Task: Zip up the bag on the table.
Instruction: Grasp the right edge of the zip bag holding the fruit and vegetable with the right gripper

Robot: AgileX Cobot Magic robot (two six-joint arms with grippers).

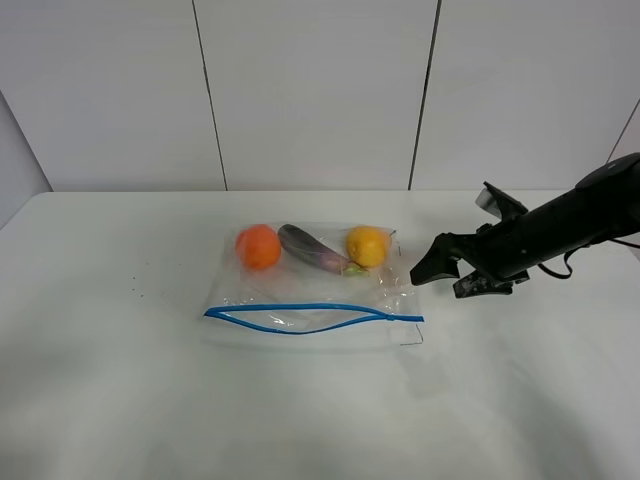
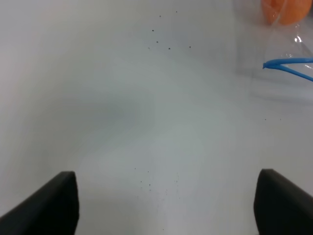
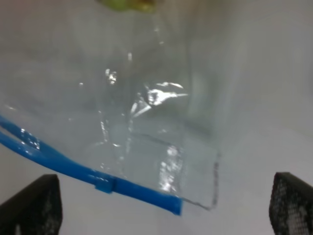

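The clear bag (image 1: 310, 290) lies flat on the white table (image 1: 120, 380), holding an orange (image 1: 259, 246), a purple eggplant (image 1: 312, 249) and a yellow fruit (image 1: 367, 245). Its blue zipper strip (image 1: 310, 316) runs along the near edge and gapes open in the middle. My right gripper (image 1: 440, 275) is open, hovering just right of the bag's right end. In the right wrist view the zipper strip's end (image 3: 137, 190) and its small slider (image 3: 104, 184) lie between the open fingers (image 3: 34, 203). My left gripper (image 2: 166, 205) is open over bare table; the zipper's left tip (image 2: 288, 64) shows far off.
A white panelled wall (image 1: 320, 90) stands behind the table. The right arm (image 1: 570, 225) reaches in from the right edge. Tiny dark specks (image 1: 140, 290) dot the table left of the bag.
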